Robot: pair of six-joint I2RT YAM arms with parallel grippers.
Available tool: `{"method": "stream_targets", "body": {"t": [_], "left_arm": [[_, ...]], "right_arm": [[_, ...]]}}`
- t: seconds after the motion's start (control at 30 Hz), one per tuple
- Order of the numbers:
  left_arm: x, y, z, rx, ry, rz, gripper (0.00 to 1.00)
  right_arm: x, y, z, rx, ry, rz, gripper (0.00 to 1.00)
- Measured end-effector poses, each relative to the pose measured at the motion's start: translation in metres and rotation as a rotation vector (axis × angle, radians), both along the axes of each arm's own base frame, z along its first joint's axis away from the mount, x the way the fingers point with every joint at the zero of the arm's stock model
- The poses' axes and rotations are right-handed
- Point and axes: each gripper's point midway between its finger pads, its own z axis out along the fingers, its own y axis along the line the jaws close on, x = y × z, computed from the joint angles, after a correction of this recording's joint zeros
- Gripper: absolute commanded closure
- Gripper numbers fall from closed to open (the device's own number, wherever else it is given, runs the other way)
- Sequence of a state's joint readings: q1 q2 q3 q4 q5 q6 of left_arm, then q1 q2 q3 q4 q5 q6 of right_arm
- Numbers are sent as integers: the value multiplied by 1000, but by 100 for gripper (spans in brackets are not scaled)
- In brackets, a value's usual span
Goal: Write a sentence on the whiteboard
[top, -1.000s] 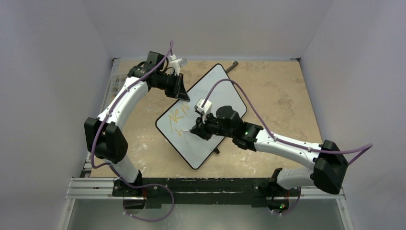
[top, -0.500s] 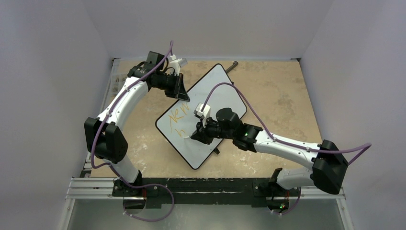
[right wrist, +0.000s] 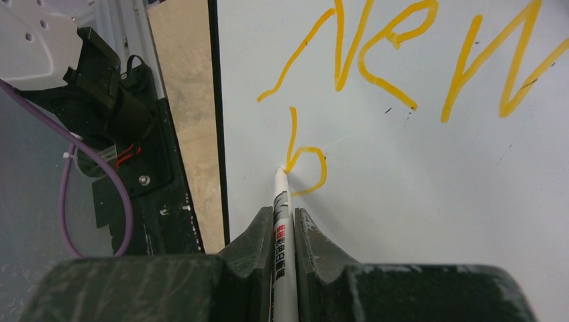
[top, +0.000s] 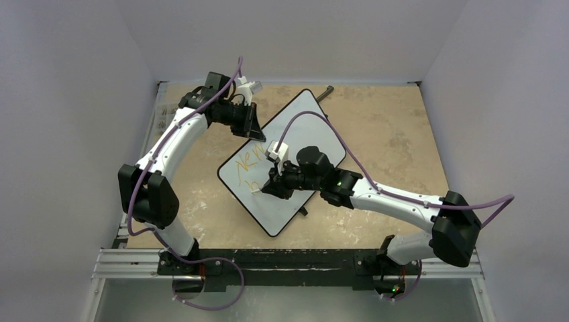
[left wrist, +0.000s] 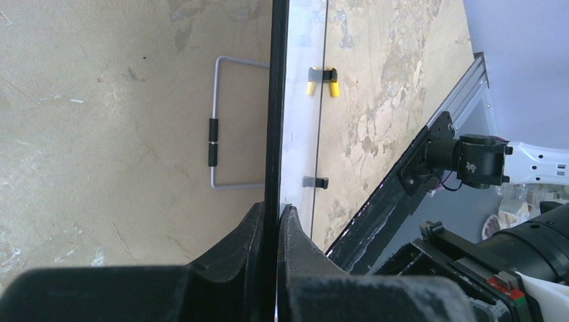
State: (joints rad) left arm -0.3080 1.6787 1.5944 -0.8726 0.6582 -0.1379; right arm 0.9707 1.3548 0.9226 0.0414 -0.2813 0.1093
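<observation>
The whiteboard [top: 305, 127] lies slanted on the table, white with a thin black rim. The sentence [right wrist: 402, 60] on it is orange lettering that reads "New", with a "b" [right wrist: 303, 164] started on the line below; from above the sentence [top: 249, 162] shows on the board's left half. My right gripper [right wrist: 283, 213] is shut on a white marker [right wrist: 281, 198], whose tip touches the board at the base of the "b". My left gripper [left wrist: 272, 208] is shut on the whiteboard's black rim [left wrist: 275, 100] at its upper left edge.
A bent wire stand with a black grip [left wrist: 213, 137] lies on the tan table beside the board. Yellow and black feet [left wrist: 321, 79] show at the board's far rim. A dark rod [top: 327, 90] lies behind the board. The arms' mounting rail [top: 288, 261] runs along the near edge.
My right gripper has slid slightly toward the near edge with the marker, and the single orange stroke under "New" has become a "b". The left arm has held still.
</observation>
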Motion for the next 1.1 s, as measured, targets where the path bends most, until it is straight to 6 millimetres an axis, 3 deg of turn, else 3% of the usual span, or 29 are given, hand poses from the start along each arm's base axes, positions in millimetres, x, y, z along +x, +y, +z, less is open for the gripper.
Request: {"method": "stream_targets", "body": {"t": [0.47,0.77,1.1], "left_arm": [[-1,0,0,-2,12,7,100],[-3,0,0,-5,25,18,100],[-3,-1,1,-7,28,22,100]], "right_arm": [[5,-1,14,29,-26,-27,100],[13,-23,59,176,-78,-114,100],[21,-25,25,115,-26,-170,100]]}}
